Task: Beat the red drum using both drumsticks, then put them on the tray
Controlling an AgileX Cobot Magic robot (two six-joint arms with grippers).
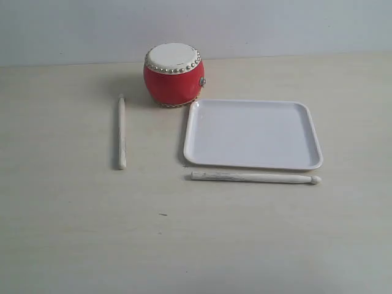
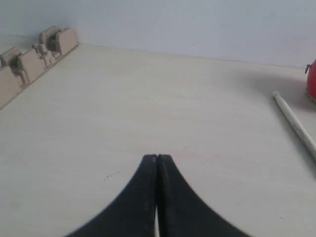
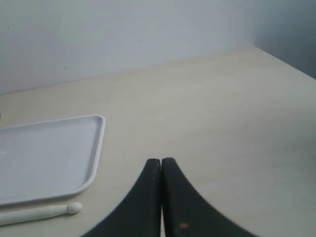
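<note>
Red drum point(image 1: 174, 75) upright at upper centre; empty white tray point(image 1: 253, 134) right below; one drumstick point(image 1: 122, 131) left, another point(image 1: 254, 177) under tray.

A: Left gripper point(image 2: 157, 158), seen from its own wrist: 2 black curved fingers point(image 2: 136, 202) pressed flat together, tips touching.

B: Right gripper point(image 3: 161, 161), same pose: 2 black fingers point(image 3: 190, 210) closed flush, pointing toward the far side.

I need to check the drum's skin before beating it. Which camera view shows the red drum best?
The exterior view: the red drum stands whole there, top skin, studs and side ring visible. The left wrist view catches only a red sliver at its edge. The right wrist view shows none of it.
</note>
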